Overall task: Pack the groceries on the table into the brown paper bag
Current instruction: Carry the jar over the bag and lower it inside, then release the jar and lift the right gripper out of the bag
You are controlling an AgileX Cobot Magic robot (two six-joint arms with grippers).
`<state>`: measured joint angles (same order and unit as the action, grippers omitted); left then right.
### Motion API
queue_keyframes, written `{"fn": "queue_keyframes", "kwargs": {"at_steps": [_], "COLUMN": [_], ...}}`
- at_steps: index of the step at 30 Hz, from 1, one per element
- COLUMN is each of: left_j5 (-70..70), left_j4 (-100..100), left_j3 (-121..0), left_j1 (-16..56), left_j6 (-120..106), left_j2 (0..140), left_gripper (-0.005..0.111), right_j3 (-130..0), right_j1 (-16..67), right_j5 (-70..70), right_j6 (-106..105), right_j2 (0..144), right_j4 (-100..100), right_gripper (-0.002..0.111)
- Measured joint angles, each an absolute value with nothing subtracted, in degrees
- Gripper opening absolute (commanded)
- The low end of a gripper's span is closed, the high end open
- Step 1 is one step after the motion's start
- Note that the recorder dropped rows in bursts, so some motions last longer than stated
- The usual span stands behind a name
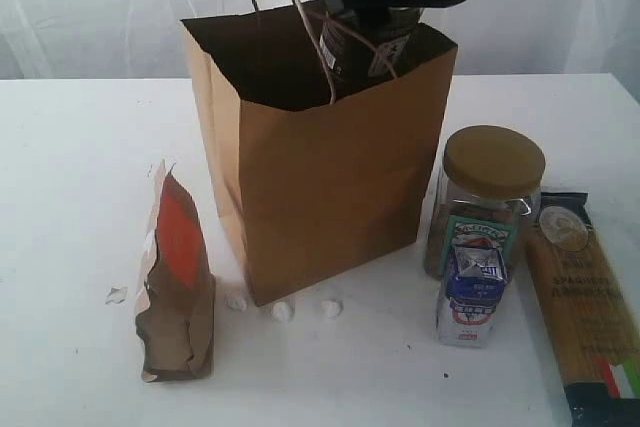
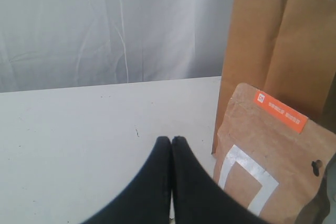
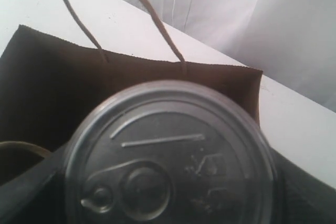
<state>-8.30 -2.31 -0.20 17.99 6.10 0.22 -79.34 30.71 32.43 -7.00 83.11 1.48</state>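
White tabletop (image 1: 80, 247), lightly speckled, backed by pale draped curtain (image 1: 100, 7).

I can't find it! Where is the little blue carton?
In the exterior view the carton stands on the right side of the table, just in front of the tan-lidded jar, with the spaghetti packet lying to its right.

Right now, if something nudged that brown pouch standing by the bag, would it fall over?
Probably: the brown pouch stands upright on a narrow base, tall and thin, so a sideways push would likely tip it. Its crumpled, creased walls suggest it would dent rather than stay stiff when squeezed.
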Motion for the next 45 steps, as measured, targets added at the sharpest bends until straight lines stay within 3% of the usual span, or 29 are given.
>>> {"fn": "queue_keyframes", "kwargs": {"at_steps": [4,9,23,32,45], "left_j5": [-8.3,-8.3,-8.3,-8.3,-8.3], "left_j4": [-2.3,-2.3,-2.3,-2.3,-2.3], "left_j3": [-0.2,-0.2,-0.2,-0.2,-0.2], "left_j1": [18.0,18.0,18.0,18.0,18.0], "left_j6": [6.1,6.1,6.1,6.1,6.1], "left_j2": [0.2,0.2,0.2,0.2,0.2], "left_gripper": [0.000,0.000,0.000,0.000,0.000], "right_j3": [-79.3,-79.3,-82.0,-83.2,-83.7], "right_j1": [30.7,30.7,30.7,30.6,30.6], "right_j5": [32.4,32.4,36.8,38.5,36.4], "right_j6": [-7.0,-7.0,-8.5,-8.5,-8.5], "right_j2": [83.1,83.1,85.6,87.1,87.6], "right_j4": [1.5,1.5,1.5,1.5,1.5], "right_gripper": [0.052,0.062,0.063,0.080,0.080]}}
